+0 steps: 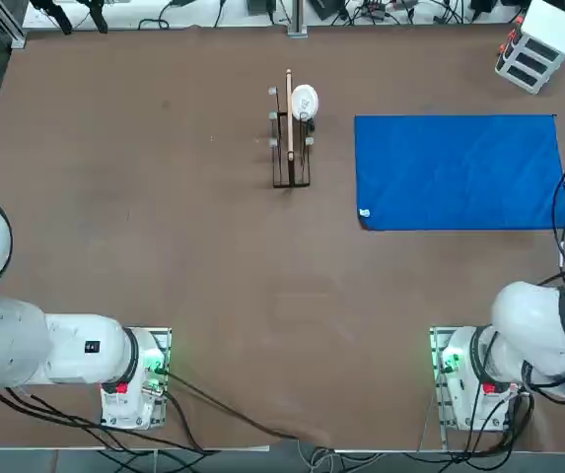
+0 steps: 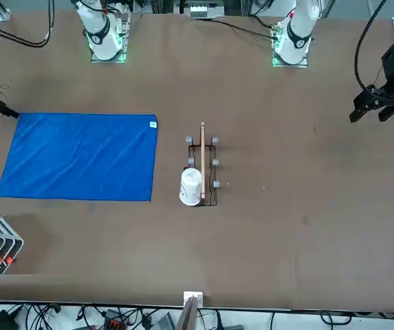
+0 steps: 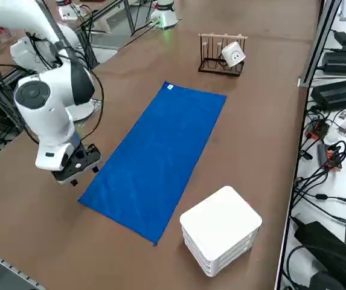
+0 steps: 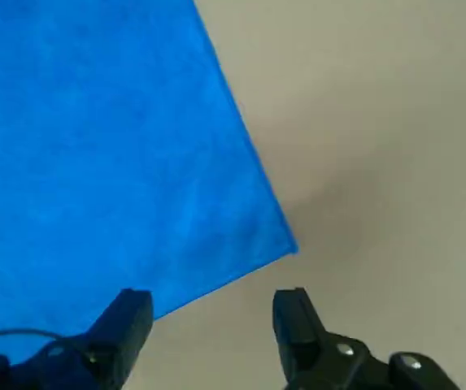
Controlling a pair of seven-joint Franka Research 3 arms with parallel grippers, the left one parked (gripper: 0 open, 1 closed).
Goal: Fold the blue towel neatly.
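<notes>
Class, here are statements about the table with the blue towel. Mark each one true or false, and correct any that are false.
1. The blue towel lies spread flat on the table. True.
2. The right claw is pinching the towel. False: it is open beside the towel's edge, holding nothing.
3. A white mug hangs on the rack. True.
4. The towel's small white tag is at the middle of one edge. False: it is at a corner.
5. The towel has been folded in half. False: no fold shows in it.
</notes>
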